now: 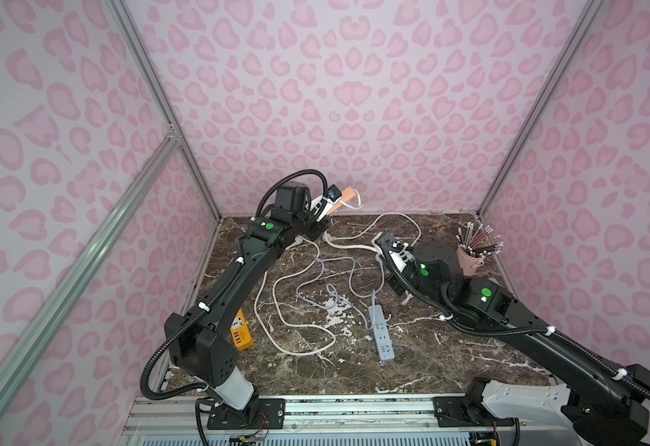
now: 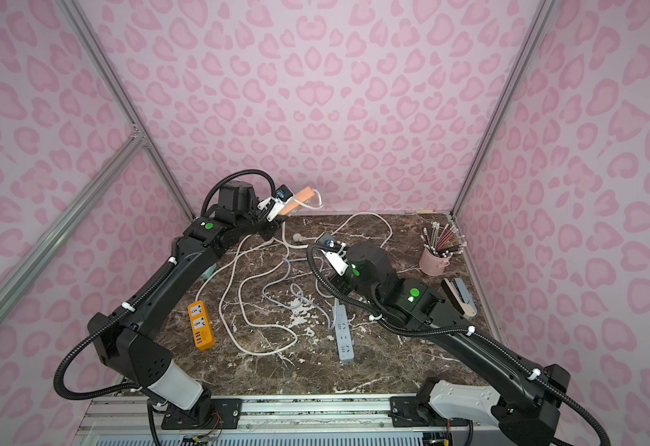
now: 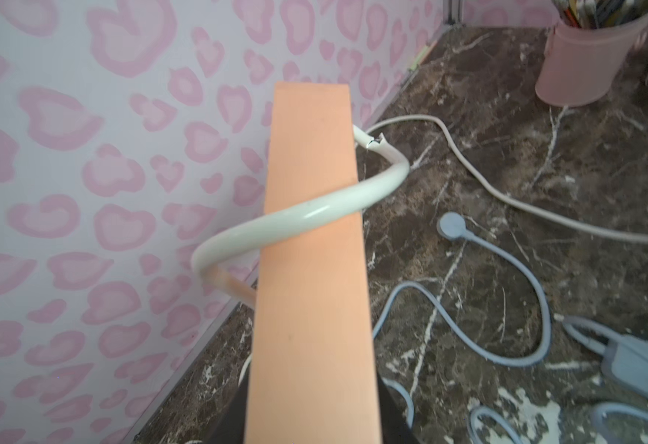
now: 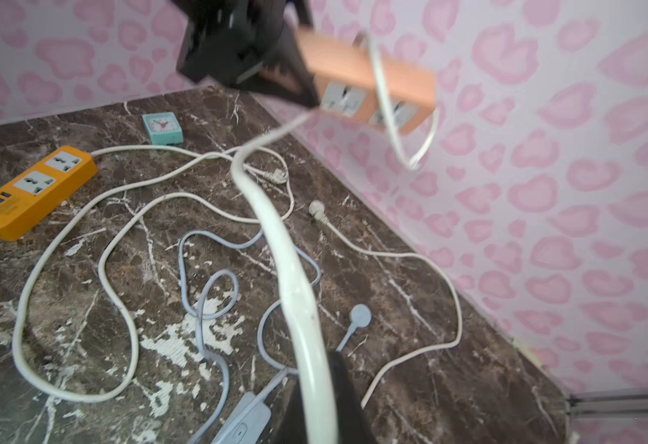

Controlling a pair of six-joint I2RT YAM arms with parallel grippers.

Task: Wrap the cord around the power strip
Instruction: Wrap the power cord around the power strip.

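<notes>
Power strip: orange, lifted off the table close to the back wall, gripped at one end only.
Left gripper: clamped on the near end of the power strip; the far end hangs free.
Cord: white; one loose turn goes around the strip, then it runs to the right gripper.
Right gripper: closed on the cord, high over the table.
Risk, loose turn: the loop stands away from the strip, so with slack it may slide off the free end.
Risk, hard pull: too much tension may twist the strip in the jaws.
Risk, cord root: the cover looks ragged where the cord leaves the strip; a sharp bend there may damage it more.
Risk, tangle: the trailing part lies near a grey cord; dragging may catch it.
Risk, wall: a wide swing may knock the strip against the wall.
</notes>
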